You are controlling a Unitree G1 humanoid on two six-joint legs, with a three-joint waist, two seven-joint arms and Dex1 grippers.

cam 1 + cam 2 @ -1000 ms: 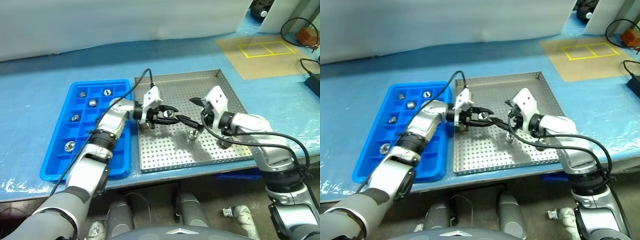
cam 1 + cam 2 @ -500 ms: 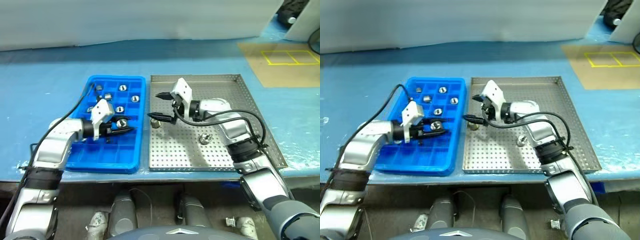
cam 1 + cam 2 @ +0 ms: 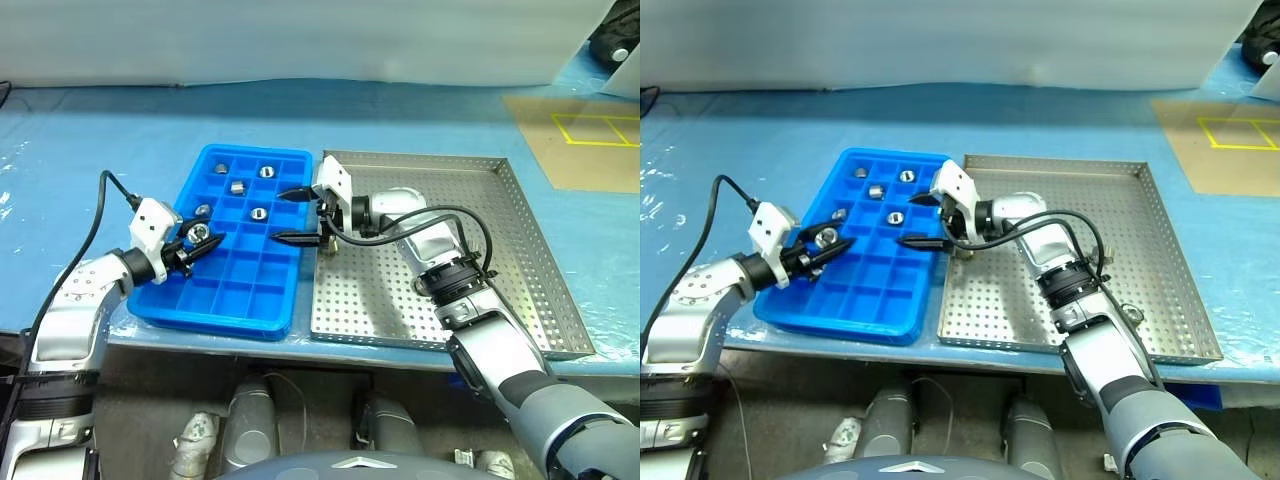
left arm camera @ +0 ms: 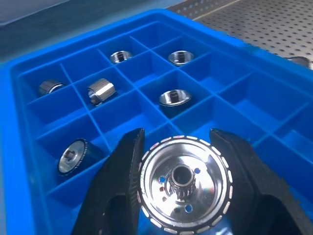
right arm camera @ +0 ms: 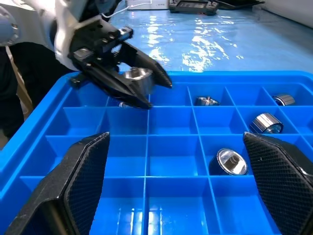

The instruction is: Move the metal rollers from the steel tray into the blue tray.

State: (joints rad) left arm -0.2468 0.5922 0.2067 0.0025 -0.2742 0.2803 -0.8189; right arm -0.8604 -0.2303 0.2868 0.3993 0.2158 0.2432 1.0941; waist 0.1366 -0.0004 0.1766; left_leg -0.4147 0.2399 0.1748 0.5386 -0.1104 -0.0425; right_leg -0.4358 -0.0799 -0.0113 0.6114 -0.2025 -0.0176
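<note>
Blue tray (image 3: 262, 300) lies on the blue-covered worktop (image 3: 120, 130), its long side flush against the steel tray (image 3: 540, 300), which sits at its 3 o'clock. Left gripper (image 3: 200, 243) hangs over the blue tray's 9 o'clock edge, fingers (image 4: 120, 171) clamped on one metal roller (image 4: 186, 188); in the left wrist view the roller faces the camera, a bright disc with a toothed rim and a splined centre hole, pinched between the two black fingers above the compartments. Right gripper (image 3: 298, 215) reaches across the seam between the two trays, pointing toward 9 o'clock, its fingers (image 5: 83, 181) spread wide with nothing between them, over the blue tray's 3 o'clock side. Six more rollers sit in separate compartments toward the blue tray's 12 o'clock end: one at (image 3: 222, 172), one at, one at (image 3: 266, 171), one at (image 3: 238, 187), one at (image 3: 258, 213) and one at (image 3: 203, 210), the last just beside the left gripper. The roller at (image 5: 266, 122) lies on its side; another at (image 5: 230, 161) stands with its hole up. One small metal piece (image 3: 330, 241) rests on the steel tray's perforated floor near its 9 o'clock rim, just under the right wrist; too hidden to tell more.
</note>
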